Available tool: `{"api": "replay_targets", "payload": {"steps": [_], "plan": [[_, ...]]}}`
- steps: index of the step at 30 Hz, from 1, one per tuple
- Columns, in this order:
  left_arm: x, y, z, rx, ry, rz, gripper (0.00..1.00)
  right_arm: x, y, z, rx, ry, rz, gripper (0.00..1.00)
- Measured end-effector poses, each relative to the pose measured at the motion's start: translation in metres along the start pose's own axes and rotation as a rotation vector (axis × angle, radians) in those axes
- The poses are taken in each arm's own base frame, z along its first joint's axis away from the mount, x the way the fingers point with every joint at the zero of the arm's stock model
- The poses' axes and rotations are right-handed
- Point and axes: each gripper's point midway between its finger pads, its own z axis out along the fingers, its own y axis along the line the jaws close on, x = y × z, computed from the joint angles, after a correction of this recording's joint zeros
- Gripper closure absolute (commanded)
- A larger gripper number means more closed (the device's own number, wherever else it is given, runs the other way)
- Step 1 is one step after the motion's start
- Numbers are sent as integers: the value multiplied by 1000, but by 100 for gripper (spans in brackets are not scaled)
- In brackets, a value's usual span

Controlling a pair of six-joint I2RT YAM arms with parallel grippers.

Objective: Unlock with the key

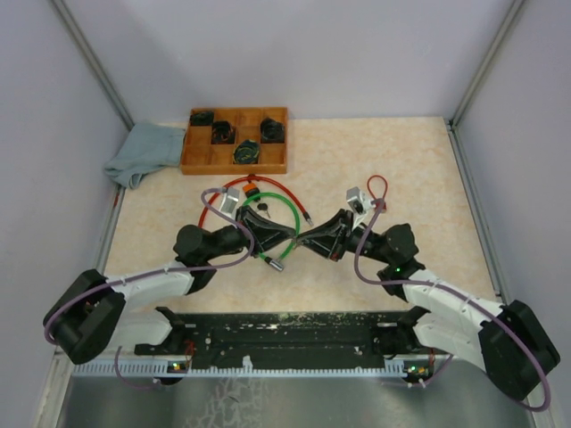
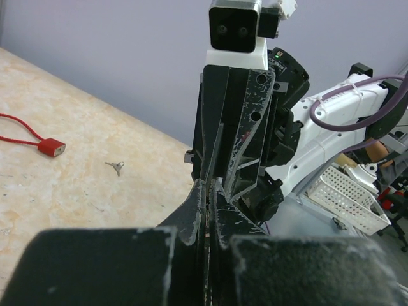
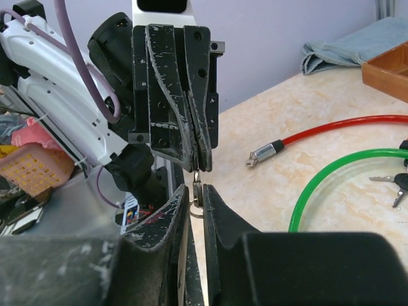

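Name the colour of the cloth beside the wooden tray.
Pale blue-grey; the cloth shows best in the top external view.

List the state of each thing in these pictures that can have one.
Left tool: shut on the key.
Right tool: jaws narrowly apart around the key; grip unclear.
Red cable: metal end free, not plugged in.
Grey cloth: crumpled, beside the wooden tray.

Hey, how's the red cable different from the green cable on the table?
Colour first: the red cable against the green cable. The red cable arcs farther back on the table, while the green cable curves inside it. The red cable's metal tip lies farther back than the green cable's. Both lie flat, metal-tipped.
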Motion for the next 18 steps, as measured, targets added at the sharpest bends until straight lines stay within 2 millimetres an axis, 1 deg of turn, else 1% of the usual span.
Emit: {"api": "replay_targets", "payload": {"steps": [10, 11, 13, 16, 18], "plan": [[0, -5, 2, 20, -6, -21, 100, 2, 2, 3, -31, 1, 16, 92], [1, -5, 2, 22, -5, -25, 100, 2, 2, 3, -34, -1, 17, 93], [3, -5, 3, 25, -2, -32, 100, 3, 2, 3, -38, 0, 23, 100], [3, -6, 3, 30, -5, -34, 100, 4, 3, 3, -43, 1, 30, 100], [2, -6, 3, 32, -8, -34, 95, 4, 3, 4, -46, 0, 31, 100]]}}
